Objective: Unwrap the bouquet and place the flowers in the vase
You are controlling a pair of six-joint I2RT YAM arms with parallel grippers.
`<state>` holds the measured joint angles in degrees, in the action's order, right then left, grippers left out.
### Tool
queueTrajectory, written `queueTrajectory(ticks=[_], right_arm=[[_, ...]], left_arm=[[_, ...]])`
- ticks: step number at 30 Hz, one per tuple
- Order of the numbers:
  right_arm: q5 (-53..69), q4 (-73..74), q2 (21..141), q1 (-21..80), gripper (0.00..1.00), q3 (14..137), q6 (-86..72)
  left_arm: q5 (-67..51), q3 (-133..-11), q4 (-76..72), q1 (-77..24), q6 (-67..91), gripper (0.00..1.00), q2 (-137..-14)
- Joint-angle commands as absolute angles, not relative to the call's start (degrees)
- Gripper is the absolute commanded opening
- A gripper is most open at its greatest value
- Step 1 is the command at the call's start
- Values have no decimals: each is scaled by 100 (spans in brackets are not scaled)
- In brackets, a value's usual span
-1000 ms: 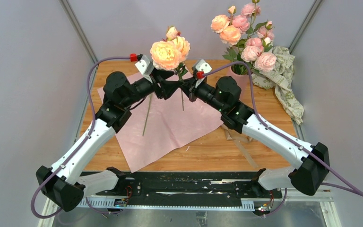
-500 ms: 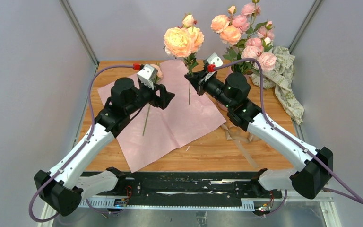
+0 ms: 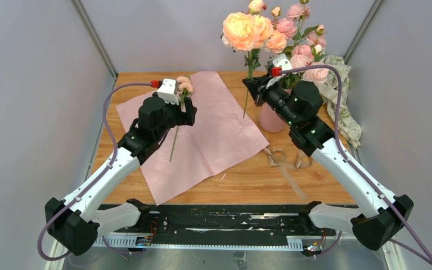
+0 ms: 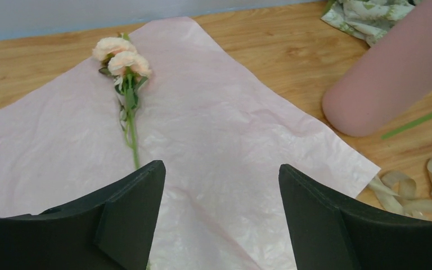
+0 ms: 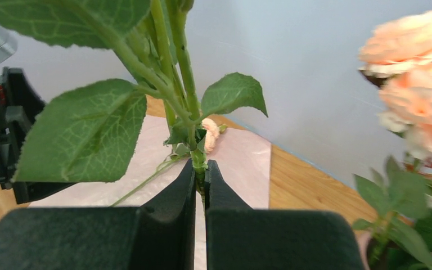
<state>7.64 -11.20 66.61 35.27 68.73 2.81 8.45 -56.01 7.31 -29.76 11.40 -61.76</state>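
The lilac-pink paper (image 3: 214,135) of the bouquet lies spread flat on the table. One thin stem with two small peach blooms (image 4: 122,56) rests on it, shown from above as the small stem (image 3: 174,138). My left gripper (image 3: 187,114) hovers open and empty over the paper (image 4: 230,140), just short of that stem; its jaws (image 4: 220,174) stand wide apart. My right gripper (image 3: 250,84) is shut on a leafy stem (image 5: 198,163) topped by big peach blooms (image 3: 247,28), held upright just left of the pink vase (image 3: 271,119). Several pink flowers (image 3: 302,53) stand in the vase.
Crumpled cream-green patterned paper (image 3: 340,95) lies at the back right behind the vase. Loose tan ribbon (image 3: 284,158) curls on the wood in front of the vase, also ribbon (image 4: 416,191) in the left wrist view. Grey walls close in the table on three sides.
The right gripper has carried the big-bloomed stem right and back, from the table's middle to beside the vase. The left gripper opened wider, came down, and drew back left.
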Motion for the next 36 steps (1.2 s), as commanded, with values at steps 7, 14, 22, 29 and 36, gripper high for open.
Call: queueTrajectory(ticks=[7, 14, 22, 29, 36], right_arm=[[553, 253, 6196, 2441, 0, 7645, -130], [510, 896, 6214, 1886, 0, 8106, -127], [794, 814, 6763, 1213, 0, 8977, -167], [1212, 711, 7566, 805, 0, 10001, -314], [1492, 485, 8100, 565, 0, 10378, -466]], left_arm=[[1599, -5504, 775, -2997, 1859, 96, -6224], [1319, -5413, 570, -2997, 1730, 96, -6316], [1242, -5307, 379, -2997, 1596, 96, -6411], [1462, -5228, 290, -2992, 1489, 96, -6512], [1572, -5261, 276, -2997, 1415, 96, -6703]])
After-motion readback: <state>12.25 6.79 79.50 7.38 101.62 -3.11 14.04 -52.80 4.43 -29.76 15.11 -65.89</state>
